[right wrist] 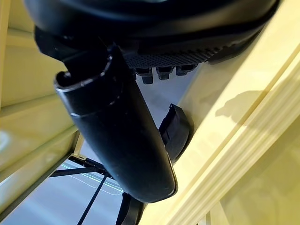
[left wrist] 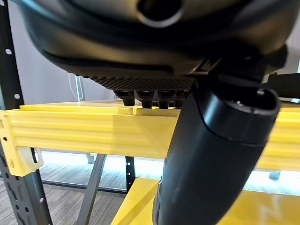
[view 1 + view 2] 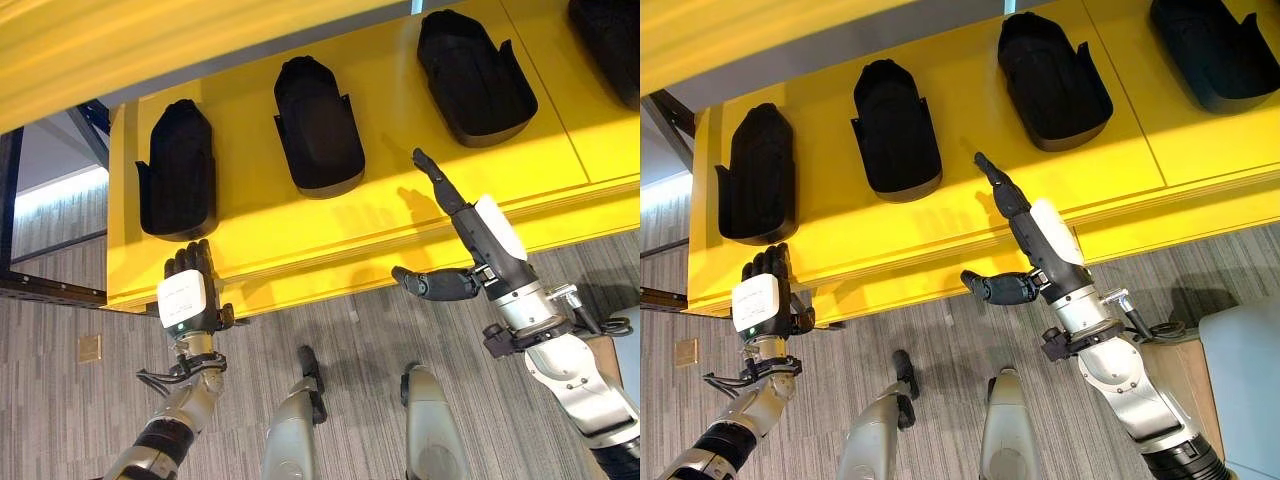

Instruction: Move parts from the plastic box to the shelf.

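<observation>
Yellow shelf (image 3: 400, 215) with four black parts set in a row on its deck. From left to right you see the first part (image 3: 178, 168), the second part (image 3: 318, 125), the third part (image 3: 472, 78) and, at the far right edge, a fourth part (image 3: 610, 40) cut off by the frame. Each lies flat with its rounded end pointing away from you and stands well apart from its neighbours, a spacing that probably leaves your fingers room to come down beside any one of them. All sit back from the front lip, so none is likely to slide off.

Neither hand carries a part, and the plastic box is not identifiable in these views. By the look of the row, you are between deliveries.

Left hand (image 3: 188, 290): raised at the near left corner of the shelf, back of the hand towards you, just in front of the first part without touching it. Its fingers (image 3: 192, 258) are straight and close together, their tips reaching the front lip of the shelf, as the left wrist view also shows.

Right hand (image 3: 1040, 245): held over the front edge between the second and third parts, empty. Its fingers (image 3: 998, 185) stretch out straight over the deck; the thumb (image 3: 990, 288) is splayed wide to the left, below the lip.
</observation>
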